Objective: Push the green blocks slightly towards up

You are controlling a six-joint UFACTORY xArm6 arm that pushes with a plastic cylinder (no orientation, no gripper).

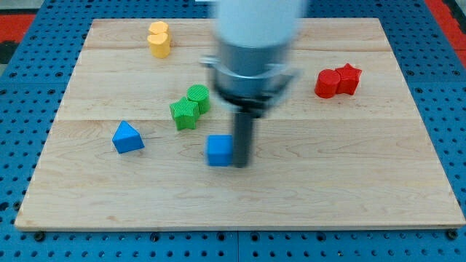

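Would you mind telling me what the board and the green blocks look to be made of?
The board looks like pale wood with a matt finish: grain lines and plank seams show. The green blocks look like moulded or printed plastic: uniform saturated colour, faint ridged tops. Neither is certain from sight alone.

Lab bench (blue pegboard (29,87), wooden board (349,182))

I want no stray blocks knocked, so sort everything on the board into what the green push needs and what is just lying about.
For the job:
- green blocks, two touching, left of centre
- my tip, at the view's lower right of them, beside the blue cube

Lying about:
- blue cube
- blue triangle, view's left
- yellow blocks, top
- red blocks, right
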